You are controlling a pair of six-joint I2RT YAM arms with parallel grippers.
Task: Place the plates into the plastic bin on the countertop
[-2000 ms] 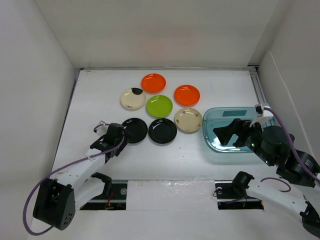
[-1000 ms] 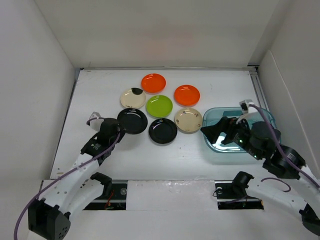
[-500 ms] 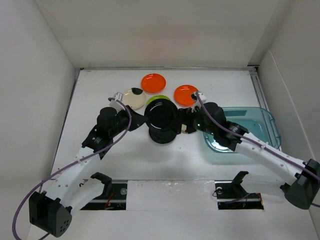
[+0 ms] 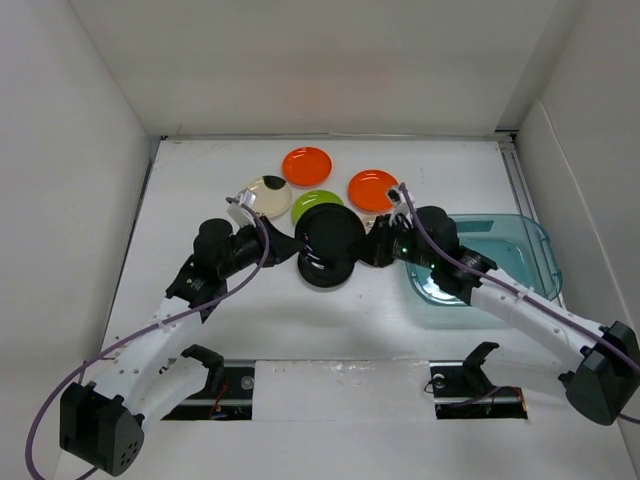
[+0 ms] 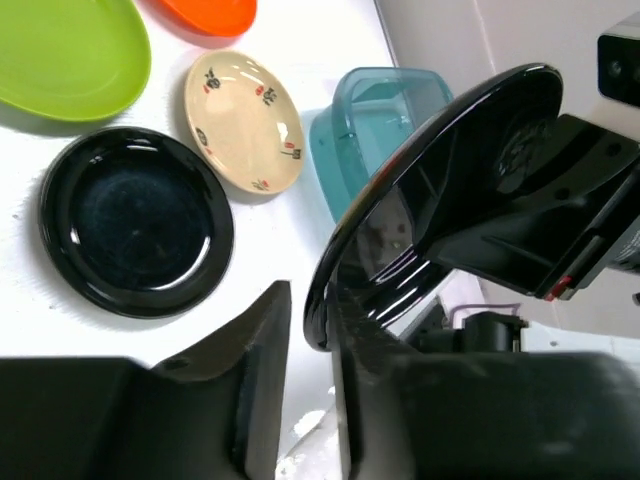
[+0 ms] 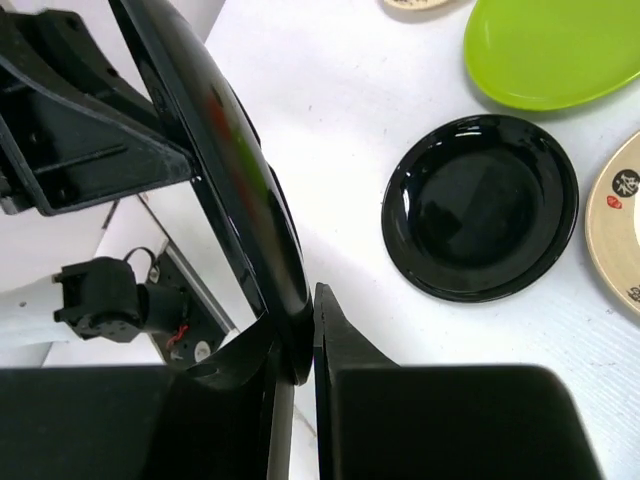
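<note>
A black plate [image 4: 330,235] hangs tilted on edge above the countertop [image 4: 200,180], between both grippers. My right gripper [image 6: 300,350] is shut on its rim [image 6: 240,190]. My left gripper [image 5: 308,345] stands slightly open around the opposite rim [image 5: 450,150]: one finger touches it and a gap shows at the other. A second black plate [image 5: 135,235] lies flat below. Two orange plates [image 4: 307,165] [image 4: 372,188], a lime green plate [image 4: 310,203] and a dark-marked cream plate [image 4: 264,196] lie behind. A patterned cream plate [image 5: 245,120] lies next to the teal plastic bin [image 4: 530,240].
White walls close in the countertop on the left, back and right. The bin stands at the right, near the right wall, with nothing visible inside it. The arm bases and a taped strip run along the near edge.
The left arm lifted the black plate and carried it right. The right arm swung from the bin to meet it and shut on the rim. The left jaws have loosened.
</note>
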